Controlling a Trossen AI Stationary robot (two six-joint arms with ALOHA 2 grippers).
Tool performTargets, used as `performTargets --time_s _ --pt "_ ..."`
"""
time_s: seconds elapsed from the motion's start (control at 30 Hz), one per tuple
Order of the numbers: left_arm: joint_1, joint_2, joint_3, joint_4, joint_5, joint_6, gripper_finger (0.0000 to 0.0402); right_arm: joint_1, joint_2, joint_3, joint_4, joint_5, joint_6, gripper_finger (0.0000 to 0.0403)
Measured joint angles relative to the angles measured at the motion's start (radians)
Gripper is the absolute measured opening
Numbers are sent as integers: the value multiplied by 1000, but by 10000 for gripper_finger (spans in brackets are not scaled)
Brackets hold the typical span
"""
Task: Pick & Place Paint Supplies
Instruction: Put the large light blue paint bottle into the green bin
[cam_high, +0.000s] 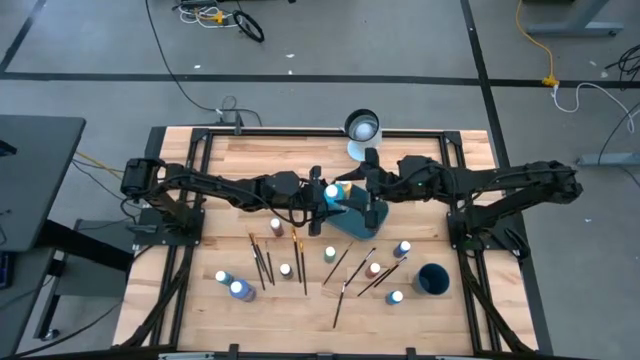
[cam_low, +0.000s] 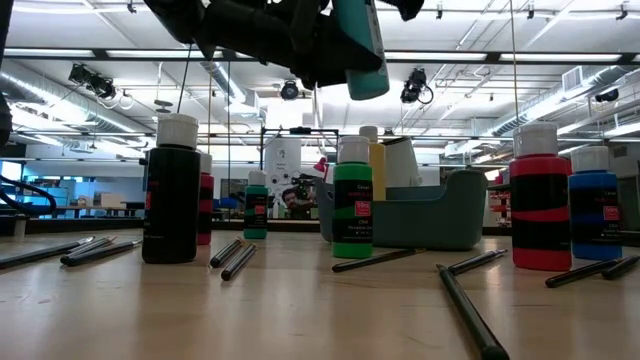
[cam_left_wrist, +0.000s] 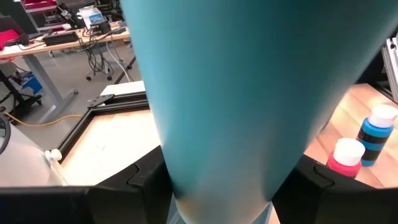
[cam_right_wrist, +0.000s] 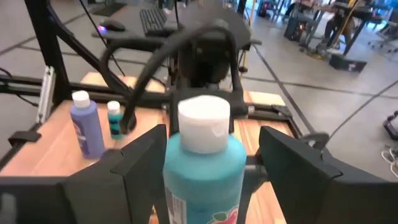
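A teal paint bottle (cam_high: 332, 191) with a white cap (cam_right_wrist: 203, 122) hangs in the air above the teal bin (cam_high: 352, 224); the low view shows its lower body (cam_low: 361, 50) high over the table. My left gripper (cam_high: 322, 194) reaches in from the left and is shut on it. My right gripper (cam_right_wrist: 211, 163) comes from the right, open, with one finger on either side of the bottle and a gap showing at one side. Other small bottles (cam_high: 285, 270) and dark brushes (cam_high: 265, 262) lie on the near half of the table. A yellow bottle (cam_low: 377, 166) stands in the bin. My left gripper pinches the teal bottle's body (cam_left_wrist: 224, 174) between its two fingers (cam_left_wrist: 140, 183), coming roughly level from the table's left. The bottle is lifted clear, about upright with its cap up, over the bin.
A glass jar (cam_high: 362, 127) stands at the far edge and a dark blue cup (cam_high: 432, 278) near the right front. Black (cam_low: 172, 192), green (cam_low: 352, 205), red (cam_low: 540, 200) and blue (cam_low: 595, 208) bottles and scattered brushes (cam_low: 465, 305) crowd the near table.
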Motion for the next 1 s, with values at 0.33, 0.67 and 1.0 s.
performTargets --time_s 0.33,0.67,1.0 --pt "0 0 0 -1 -3 -4 221 -13 77 0 113 -14 -48 237" --pt "0 0 1 -27 -33 -5 220 -12 76 0 126 20 -32 155" --pt "-1 0 1 -74 -47 -29 223 3 76 0 59 25 43 116"
